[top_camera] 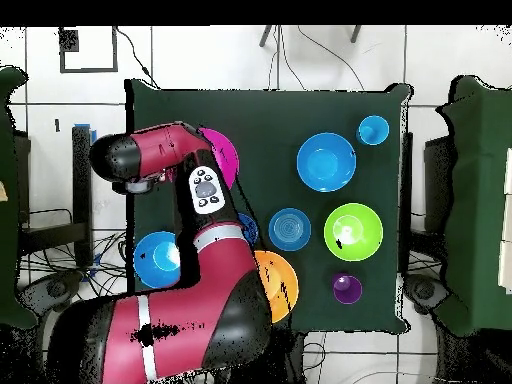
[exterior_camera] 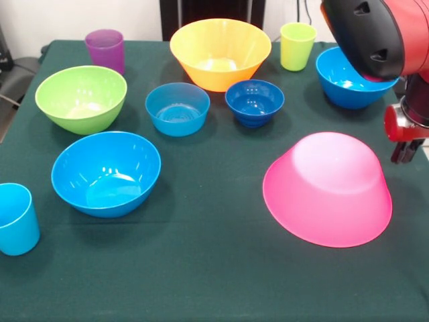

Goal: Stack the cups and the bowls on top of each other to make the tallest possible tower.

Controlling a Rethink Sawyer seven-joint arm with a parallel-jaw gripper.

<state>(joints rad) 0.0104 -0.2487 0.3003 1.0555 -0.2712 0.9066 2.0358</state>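
The dark green table [exterior_camera: 214, 268] carries every piece apart from the others; no bowl or cup sits on another, so there is no stack in either view.

The red and black arm [exterior_camera: 375, 33] enters at the upper right of the front view, and in the overhead view it covers much of the left half of the cloth. Its gripper [exterior_camera: 405, 151] hangs just off the right side of the big pink bowl [exterior_camera: 327, 189], level with the bowl's upper part. Only dark tips under a red mount show, and whether they are parted or closed cannot be told; nothing is seen in them.

The pink bowl lies upside down, rim on the cloth, at the front right. The big orange bowl [exterior_camera: 220, 52] stands upright at the far middle. The green bowl [exterior_camera: 81, 98] is upright at the left, and a medium blue bowl [exterior_camera: 106, 173] sits in front of it. The other medium blue bowl [exterior_camera: 350, 77] stands at the far right, partly behind the arm.

Between the green and orange bowls, slightly forward, sits the small light-blue bowl [exterior_camera: 177, 109], with the small dark-blue bowl [exterior_camera: 255, 102] just to its right.

The purple cup [exterior_camera: 105, 49] stands at the far left, the yellow-green cup [exterior_camera: 297, 45] right of the orange bowl, and the light blue cup [exterior_camera: 16, 219] at the near left edge.
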